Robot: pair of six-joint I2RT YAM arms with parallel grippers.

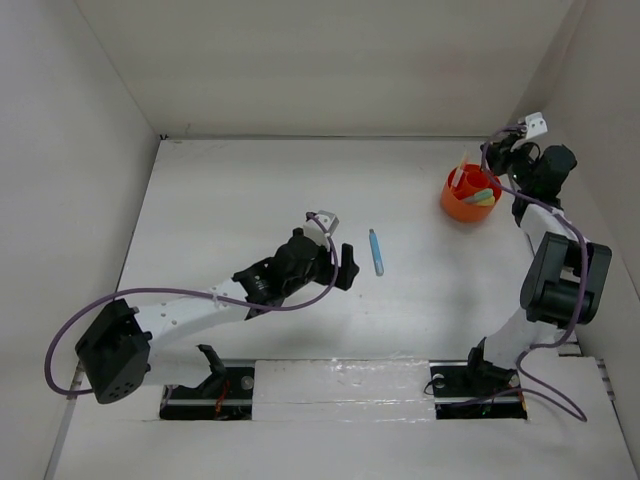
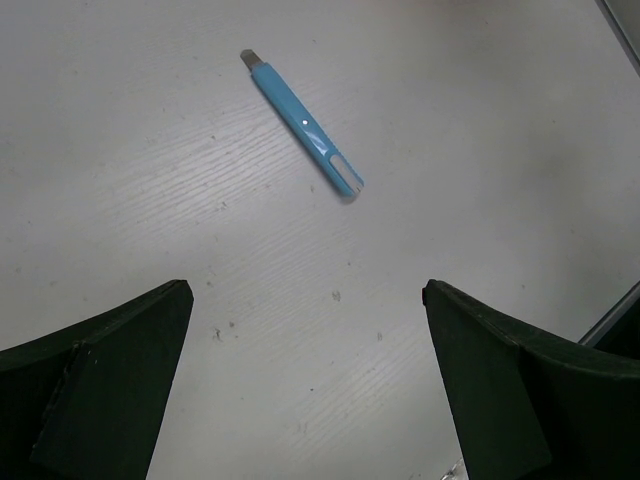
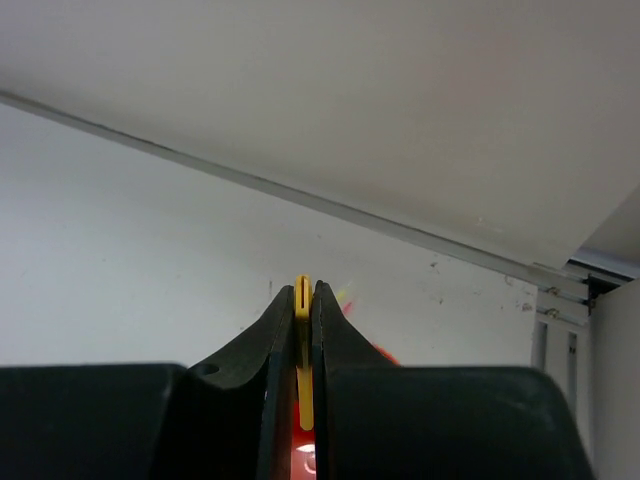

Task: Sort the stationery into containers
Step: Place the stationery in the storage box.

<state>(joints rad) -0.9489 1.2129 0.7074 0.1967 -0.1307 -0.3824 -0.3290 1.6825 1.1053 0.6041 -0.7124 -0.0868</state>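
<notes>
The left gripper [image 2: 306,290] is hovering above the table [image 1: 250,190] with its jaws spread wide (nothing between them). The blue box cutter [image 2: 303,122] is lying flat just ahead of it. The right gripper [image 3: 302,288] is clamping a yellow stick [image 3: 302,350] over the orange-red cup [image 1: 455,208], which is holding a pale green piece [image 1: 484,194].

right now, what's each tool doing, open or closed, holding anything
Left tool: open, empty; blue box cutter lies ahead of it.
Right tool: closed on a yellow stick.
</notes>
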